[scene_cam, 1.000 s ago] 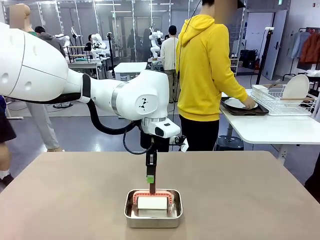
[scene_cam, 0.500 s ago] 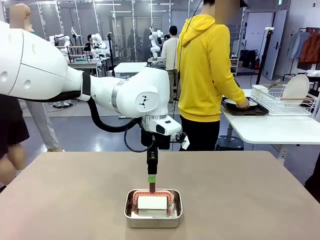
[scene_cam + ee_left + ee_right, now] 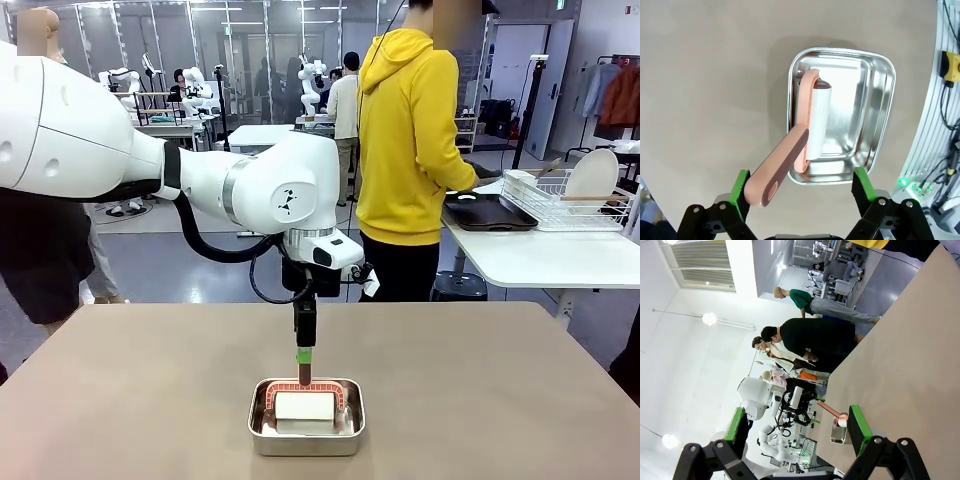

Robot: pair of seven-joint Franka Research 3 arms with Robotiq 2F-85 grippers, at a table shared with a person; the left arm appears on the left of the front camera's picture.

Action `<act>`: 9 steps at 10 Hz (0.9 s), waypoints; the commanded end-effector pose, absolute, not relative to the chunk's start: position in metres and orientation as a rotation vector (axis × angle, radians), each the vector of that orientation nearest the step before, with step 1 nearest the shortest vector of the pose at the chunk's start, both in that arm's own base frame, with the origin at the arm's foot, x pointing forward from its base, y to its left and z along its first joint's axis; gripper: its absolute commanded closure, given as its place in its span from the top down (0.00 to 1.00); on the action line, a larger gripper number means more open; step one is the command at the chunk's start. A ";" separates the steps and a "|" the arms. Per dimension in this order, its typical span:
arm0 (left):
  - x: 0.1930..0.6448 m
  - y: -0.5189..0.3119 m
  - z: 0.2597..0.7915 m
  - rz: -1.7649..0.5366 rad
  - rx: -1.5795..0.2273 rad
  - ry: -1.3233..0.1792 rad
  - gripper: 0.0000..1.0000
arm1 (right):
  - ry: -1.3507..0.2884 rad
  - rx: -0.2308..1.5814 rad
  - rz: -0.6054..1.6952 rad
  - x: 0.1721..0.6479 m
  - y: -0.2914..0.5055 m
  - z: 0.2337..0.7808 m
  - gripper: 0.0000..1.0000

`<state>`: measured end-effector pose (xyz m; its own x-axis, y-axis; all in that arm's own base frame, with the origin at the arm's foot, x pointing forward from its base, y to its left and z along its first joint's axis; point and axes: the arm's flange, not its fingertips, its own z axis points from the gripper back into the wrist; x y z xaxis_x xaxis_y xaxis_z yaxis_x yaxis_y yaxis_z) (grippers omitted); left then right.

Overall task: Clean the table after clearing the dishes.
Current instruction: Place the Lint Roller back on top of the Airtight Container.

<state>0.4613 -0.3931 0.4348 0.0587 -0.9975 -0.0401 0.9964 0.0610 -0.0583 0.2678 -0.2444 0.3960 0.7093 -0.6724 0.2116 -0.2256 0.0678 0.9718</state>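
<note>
My left gripper (image 3: 303,365) hangs over a small steel pan (image 3: 306,432) on the beige table (image 3: 500,380). In the pan lies a lint roller (image 3: 819,117) with a white roll; its pink handle (image 3: 782,167) slants up between the jaws. The left gripper (image 3: 801,175) is open, and the handle's end leans by one green pad (image 3: 741,185). Seen from the right wrist, my right gripper (image 3: 797,412) is open with nothing in it, far from the pan (image 3: 838,432). Of the dishes, a white plate (image 3: 592,175) stands in the wire rack, and a dark tray (image 3: 490,213) lies on the white side table.
A person in a yellow hoodie (image 3: 410,140) stands at the table's far edge, turned to the white side table (image 3: 540,260) with its wire rack (image 3: 565,205). Another person in dark clothes (image 3: 40,250) stands at the far left.
My left jaws have opened off the roller's handle and the gripper has risen slightly. The plate that lay on the side table's tray is gone from it; the person's hand has lifted.
</note>
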 end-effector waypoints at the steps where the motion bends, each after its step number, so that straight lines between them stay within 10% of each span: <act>1: 0.462 -0.392 0.436 -1.530 -0.024 0.074 1.00 | -0.775 1.506 -0.383 0.264 -0.243 0.398 1.00; 5: 0.461 -0.394 0.434 -1.512 -0.018 0.079 1.00 | -0.775 1.506 -0.383 0.264 -0.243 0.398 1.00; 9: 0.455 -0.289 0.513 -0.985 -0.195 -0.090 1.00 | -0.775 1.506 -0.383 0.264 -0.243 0.398 1.00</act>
<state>0.4795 -0.3165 0.5091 0.4403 -0.8891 0.1250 0.8961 0.4265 -0.1225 0.2676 -0.2445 0.3961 0.7088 -0.6729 0.2118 -0.2260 0.0679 0.9718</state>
